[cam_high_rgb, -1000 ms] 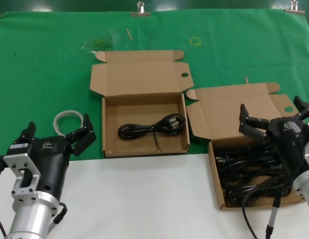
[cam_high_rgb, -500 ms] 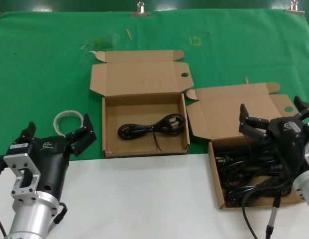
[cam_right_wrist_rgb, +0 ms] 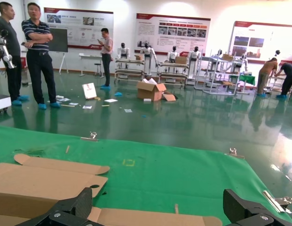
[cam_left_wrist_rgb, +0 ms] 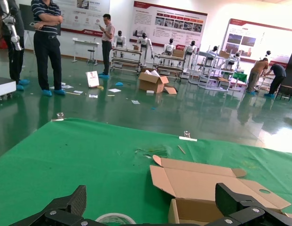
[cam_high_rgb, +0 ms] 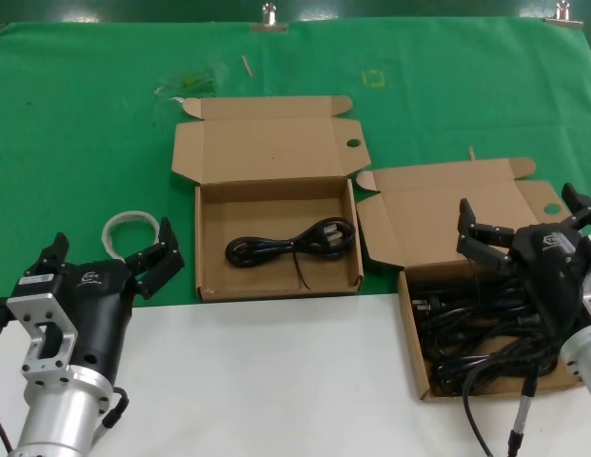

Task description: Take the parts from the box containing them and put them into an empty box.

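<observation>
The box containing the parts [cam_high_rgb: 416, 354] lies at the right with its ear-flapped lid [cam_high_rgb: 447, 205] open, and holds several tangled black power cords [cam_high_rgb: 471, 338]. The other box [cam_high_rgb: 207, 248] sits in the middle with its squarer lid [cam_high_rgb: 266, 143] open, and one looped cord [cam_high_rgb: 290, 245] lies inside. My right gripper [cam_high_rgb: 520, 217] is open and empty, hovering over the full box. My left gripper [cam_high_rgb: 112, 252] is open and empty at the lower left, apart from both boxes. The left wrist view shows the middle box's lid [cam_left_wrist_rgb: 207, 181] beyond the open fingers [cam_left_wrist_rgb: 73, 205].
A white tape roll [cam_high_rgb: 124, 227] lies on the green cloth [cam_high_rgb: 86, 124] just beyond my left gripper, also in the left wrist view [cam_left_wrist_rgb: 115, 219]. A white table strip [cam_high_rgb: 266, 381] runs along the front. Small scraps [cam_high_rgb: 246, 65] lie at the back. People stand far off [cam_right_wrist_rgb: 40, 56].
</observation>
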`<act>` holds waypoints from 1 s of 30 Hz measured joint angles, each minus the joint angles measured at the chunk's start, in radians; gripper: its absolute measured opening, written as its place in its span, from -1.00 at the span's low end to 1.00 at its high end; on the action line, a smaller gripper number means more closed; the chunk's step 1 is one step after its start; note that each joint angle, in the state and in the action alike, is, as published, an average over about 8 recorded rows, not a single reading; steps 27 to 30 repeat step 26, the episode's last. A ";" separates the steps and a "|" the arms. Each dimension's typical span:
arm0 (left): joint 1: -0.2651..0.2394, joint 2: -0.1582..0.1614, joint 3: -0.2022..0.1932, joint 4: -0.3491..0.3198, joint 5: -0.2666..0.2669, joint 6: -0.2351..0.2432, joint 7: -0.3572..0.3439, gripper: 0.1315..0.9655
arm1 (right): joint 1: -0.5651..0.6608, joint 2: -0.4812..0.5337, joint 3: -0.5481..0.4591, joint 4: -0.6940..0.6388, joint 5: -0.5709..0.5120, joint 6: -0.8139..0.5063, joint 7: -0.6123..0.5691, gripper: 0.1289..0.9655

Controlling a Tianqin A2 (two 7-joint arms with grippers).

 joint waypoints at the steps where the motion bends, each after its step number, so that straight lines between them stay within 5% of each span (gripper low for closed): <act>1: 0.000 0.000 0.000 0.000 0.000 0.000 0.000 1.00 | 0.000 0.000 0.000 0.000 0.000 0.000 0.000 1.00; 30: 0.000 0.000 0.000 0.000 0.000 0.000 0.000 1.00 | 0.000 0.000 0.000 0.000 0.000 0.000 0.000 1.00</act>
